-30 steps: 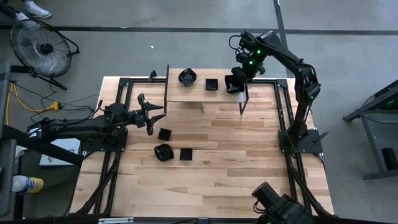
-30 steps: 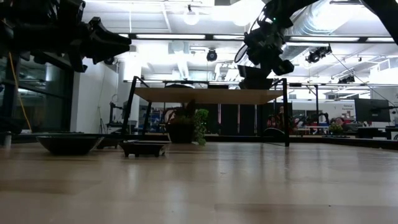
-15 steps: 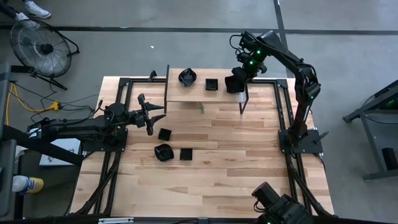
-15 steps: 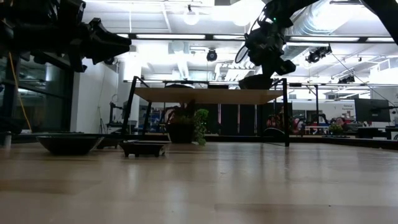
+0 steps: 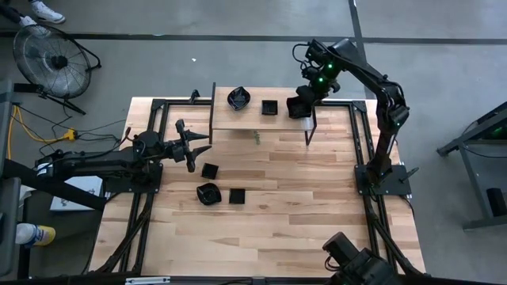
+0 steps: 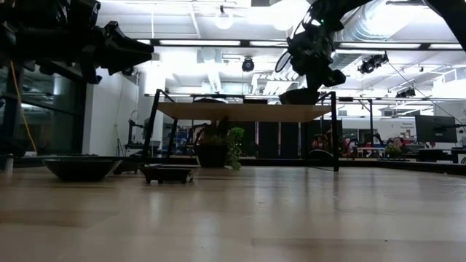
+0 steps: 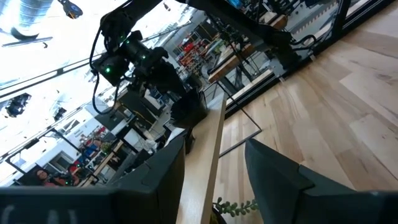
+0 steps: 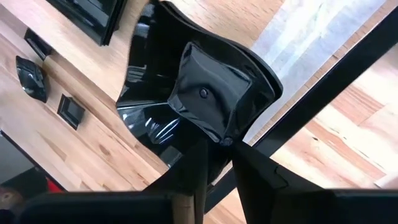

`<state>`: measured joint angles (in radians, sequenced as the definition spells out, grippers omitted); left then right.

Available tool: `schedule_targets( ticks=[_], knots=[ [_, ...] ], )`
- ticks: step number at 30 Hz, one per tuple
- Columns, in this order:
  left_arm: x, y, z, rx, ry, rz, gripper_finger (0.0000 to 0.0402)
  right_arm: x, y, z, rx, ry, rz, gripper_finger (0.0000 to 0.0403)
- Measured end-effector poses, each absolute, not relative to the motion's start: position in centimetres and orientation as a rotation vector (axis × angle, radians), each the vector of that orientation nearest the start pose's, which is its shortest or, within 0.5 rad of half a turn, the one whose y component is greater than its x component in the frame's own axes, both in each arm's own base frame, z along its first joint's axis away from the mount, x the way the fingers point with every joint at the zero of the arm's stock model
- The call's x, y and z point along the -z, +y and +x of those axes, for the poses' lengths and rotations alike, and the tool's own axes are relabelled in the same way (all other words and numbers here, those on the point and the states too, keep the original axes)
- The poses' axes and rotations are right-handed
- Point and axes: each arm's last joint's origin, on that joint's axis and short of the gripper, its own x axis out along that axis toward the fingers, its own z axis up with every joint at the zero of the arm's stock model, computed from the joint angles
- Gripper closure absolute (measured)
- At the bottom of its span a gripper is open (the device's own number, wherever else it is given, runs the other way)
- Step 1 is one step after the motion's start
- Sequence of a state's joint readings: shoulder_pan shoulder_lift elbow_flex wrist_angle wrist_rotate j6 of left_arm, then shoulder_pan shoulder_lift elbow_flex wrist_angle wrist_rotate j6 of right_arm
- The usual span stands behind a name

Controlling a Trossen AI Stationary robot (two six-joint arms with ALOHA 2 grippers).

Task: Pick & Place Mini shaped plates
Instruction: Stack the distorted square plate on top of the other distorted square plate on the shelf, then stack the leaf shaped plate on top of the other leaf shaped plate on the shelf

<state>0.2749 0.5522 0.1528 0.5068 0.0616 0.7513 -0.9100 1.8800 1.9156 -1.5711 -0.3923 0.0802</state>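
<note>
Hanging over the far right end of the raised shelf (image 5: 261,119), the right gripper (image 5: 302,103) pinches a black plate (image 8: 205,99) by its rim, fingers beginning to part. The left gripper (image 5: 192,146) waits with fingers partly open, nearer the three plates (image 5: 220,184) lying on the table (image 5: 301,198).

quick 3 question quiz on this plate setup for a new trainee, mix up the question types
1. True or false: the raised shelf carries exactly one black plate.
2. How many plates lie on the table below the shelf: A) one B) three C) five?
3. Which arm's end effector is over the shelf's corner, at a plate there?

Key
1. False. The scalloped plate, the square plate and the corner plate are up there.
2. B: the small square plate, the rounded plate and the other square plate.
3. The right end effector; the left end effector hangs open above the table.
</note>
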Motion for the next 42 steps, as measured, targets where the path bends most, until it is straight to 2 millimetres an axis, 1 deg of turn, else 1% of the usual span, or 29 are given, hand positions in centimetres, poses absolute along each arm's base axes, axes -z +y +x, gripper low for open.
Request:
schedule_targets(
  ticks=[4, 9, 14, 16, 21, 25, 30, 33, 35, 37, 42],
  knots=[
    [-21.2, 3.6, 13.6, -0.243, -0.021, 0.763, 0.0238, -33.7, -26.2, 21.8, 0.462, 1.206, 0.983, 0.0334],
    [-21.2, 3.6, 13.6, -0.243, -0.022, 0.757, 0.0238, -35.3, -25.3, 21.0, 0.475, 1.171, 0.937, 0.0333],
    [-21.2, 3.6, 13.6, -0.242, -0.021, 0.741, 0.0238, -37.3, -24.1, 19.6, 0.571, 1.171, 0.812, 0.0333],
    [-21.1, 3.6, 13.6, -0.238, -0.013, 0.729, 0.0238, -38.3, -23.4, 19.0, 0.609, 1.159, 0.766, 0.0333],
    [-20.8, 3.7, 13.6, -0.244, 0.017, 0.678, 0.0238, -40.8, -21.0, 17.8, 0.638, 1.104, 0.619, 0.0334],
    [-20.6, 3.8, 13.6, -0.269, 0.048, 0.619, 0.0238, -42.8, -19.0, 17.1, 0.631, 1.036, 0.468, 0.0334],
    [-20.0, 3.8, 13.6, -0.251, 0.100, 0.568, 0.0238, -44.8, -16.8, 16.7, 0.593, 0.927, 0.327, 0.0334],
    [-19.5, 3.7, 13.6, -0.215, 0.154, 0.550, 0.0238, -45.6, -15.6, 16.9, 0.573, 0.887, 0.247, 0.0334],
    [-19.5, 3.7, 13.6, -0.182, 0.191, 0.537, 0.0238, -45.6, -15.0, 17.0, 0.564, 0.852, 0.212, 0.0334],
    [-19.6, 3.6, 13.6, -0.141, 0.234, 0.515, 0.0238, -44.7, -14.3, 17.1, 0.546, 0.818, 0.185, 0.0334],
    [-21.0, 3.4, 13.5, -0.045, 0.319, 0.473, 0.0238, -40.2, -12.8, 17.2, 0.521, 0.721, 0.153, 0.0334]
  ],
)
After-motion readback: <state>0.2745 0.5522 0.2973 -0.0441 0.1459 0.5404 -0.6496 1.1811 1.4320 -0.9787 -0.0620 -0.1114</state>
